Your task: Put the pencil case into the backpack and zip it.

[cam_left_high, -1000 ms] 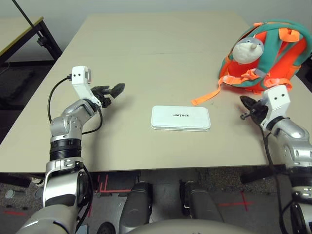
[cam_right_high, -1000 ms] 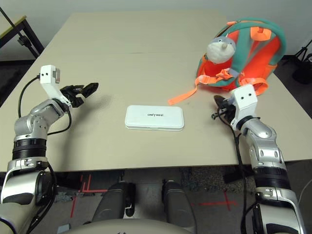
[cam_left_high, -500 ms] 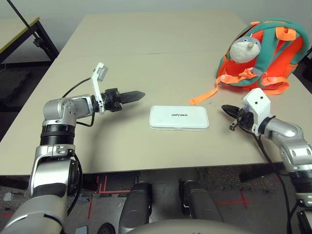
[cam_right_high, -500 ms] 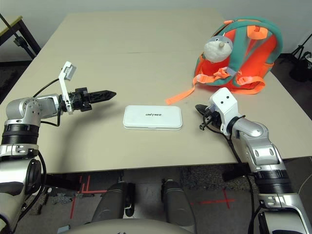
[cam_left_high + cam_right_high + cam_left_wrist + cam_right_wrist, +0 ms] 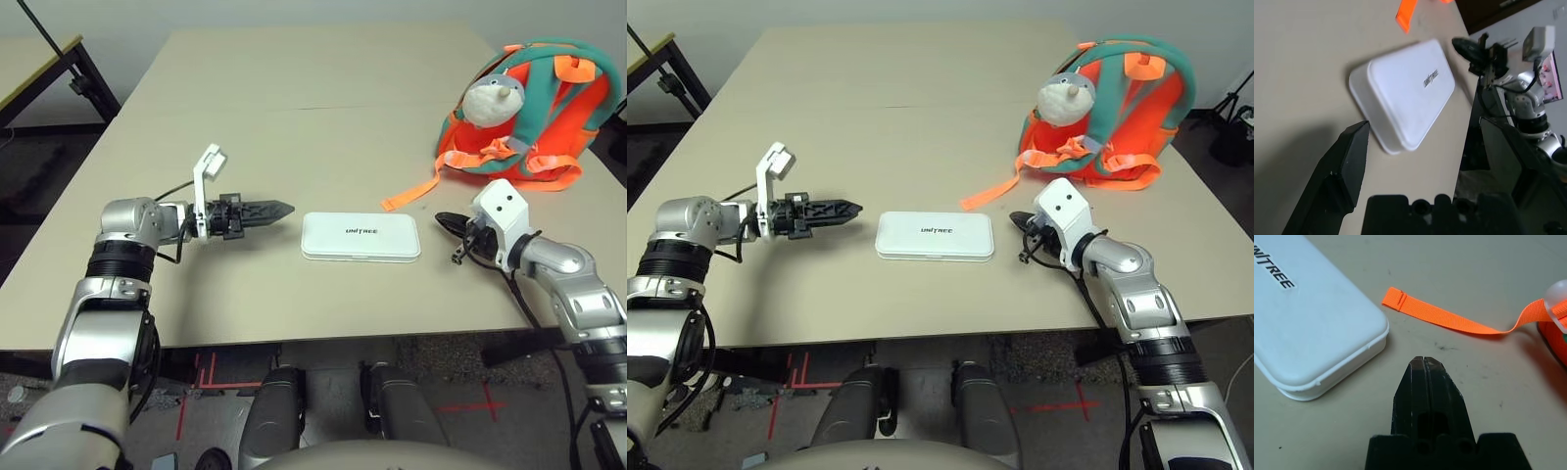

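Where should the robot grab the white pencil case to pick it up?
Probably by its two short ends. The pencil case lies flat, longways between the claws: left claw open at one end, right claw shut near the other. Being flat and wide, it suits a squeeze from both sides.

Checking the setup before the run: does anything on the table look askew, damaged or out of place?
Nothing stands out. The pencil case lies flat and closed mid-table, the backpack sits at the far right, its orange strap trailing loose toward the case.

Robot test lab

Plain beige laminate table [image 5: 323,88] on a grey floor crossed with red tape marks [image 5: 201,370].
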Motion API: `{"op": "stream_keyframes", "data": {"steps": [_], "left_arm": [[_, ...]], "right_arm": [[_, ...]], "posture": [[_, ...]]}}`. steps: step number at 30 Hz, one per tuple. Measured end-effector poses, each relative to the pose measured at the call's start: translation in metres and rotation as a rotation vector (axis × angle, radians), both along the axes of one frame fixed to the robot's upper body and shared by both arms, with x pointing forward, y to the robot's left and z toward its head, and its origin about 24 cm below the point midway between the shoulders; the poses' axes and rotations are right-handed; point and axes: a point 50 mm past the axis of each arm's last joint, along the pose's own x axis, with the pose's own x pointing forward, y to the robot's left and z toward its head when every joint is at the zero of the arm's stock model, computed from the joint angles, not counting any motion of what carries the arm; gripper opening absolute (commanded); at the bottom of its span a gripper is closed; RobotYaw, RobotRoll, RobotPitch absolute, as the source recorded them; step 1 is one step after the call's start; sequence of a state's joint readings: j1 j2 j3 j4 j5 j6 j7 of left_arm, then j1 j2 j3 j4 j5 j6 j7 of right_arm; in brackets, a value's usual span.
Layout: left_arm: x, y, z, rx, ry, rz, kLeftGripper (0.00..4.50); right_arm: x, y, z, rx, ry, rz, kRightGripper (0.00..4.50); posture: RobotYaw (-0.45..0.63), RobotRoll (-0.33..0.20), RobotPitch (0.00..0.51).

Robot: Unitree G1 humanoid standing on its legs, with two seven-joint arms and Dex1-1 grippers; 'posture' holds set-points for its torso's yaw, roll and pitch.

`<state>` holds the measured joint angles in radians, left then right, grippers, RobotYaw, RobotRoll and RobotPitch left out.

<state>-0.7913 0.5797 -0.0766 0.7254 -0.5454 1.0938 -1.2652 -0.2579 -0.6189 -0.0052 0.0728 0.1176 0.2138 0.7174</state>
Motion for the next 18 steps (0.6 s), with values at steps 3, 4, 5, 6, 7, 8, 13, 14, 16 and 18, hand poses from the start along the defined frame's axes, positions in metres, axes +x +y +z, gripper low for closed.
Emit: {"op": "stream_keyframes", "data": {"steps": [3,4,5,6,7,8,13,14,16,18], "left_arm": [[0.002,-0.007,-0.003,-0.002,0.014,-0.029,4.5],[0.003,-0.008,-0.004,0.001,0.013,-0.033,4.5],[0.004,-0.008,-0.005,-0.001,0.018,-0.031,4.5],[0.004,-0.008,-0.006,0.007,0.02,-0.031,4.5],[0.005,-0.008,-0.007,0.015,0.021,-0.031,4.5],[0.007,-0.01,-0.008,0.025,0.017,-0.039,4.5],[0.008,-0.014,-0.014,0.048,0.018,-0.06,4.5],[0.009,-0.014,-0.015,0.051,0.022,-0.058,4.5],[0.01,-0.014,-0.015,0.063,0.022,-0.056,4.5],[0.011,-0.015,-0.016,0.069,0.021,-0.051,4.5]], "right_arm": [[-0.001,-0.002,-0.001,-0.017,0.006,0.003,0.02],[-0.002,-0.003,-0.001,-0.02,0.01,0.005,0.02],[-0.003,-0.004,-0.002,-0.024,0.015,0.006,0.02],[-0.003,-0.004,-0.003,-0.027,0.017,0.005,0.02],[-0.004,-0.005,-0.003,-0.033,0.018,0.003,0.02],[-0.003,-0.006,-0.002,-0.04,0.017,0.002,0.02],[-0.004,-0.007,-0.002,-0.056,0.016,0.0,0.02],[-0.003,-0.007,-0.002,-0.063,0.014,0.001,0.02],[-0.003,-0.008,-0.003,-0.086,0.015,0.001,0.02],[-0.003,-0.006,-0.006,-0.111,0.026,0.011,0.02]], "posture": [[0.06,0.0,0.1],[0.06,0.0,0.1],[0.06,0.0,0.1],[0.06,0.0,0.102],[0.06,0.0,0.102],[0.05,0.0,0.101],[0.05,0.0,0.1],[0.05,0.0,0.1],[0.05,0.0,0.1],[0.05,0.0,0.1]]}}
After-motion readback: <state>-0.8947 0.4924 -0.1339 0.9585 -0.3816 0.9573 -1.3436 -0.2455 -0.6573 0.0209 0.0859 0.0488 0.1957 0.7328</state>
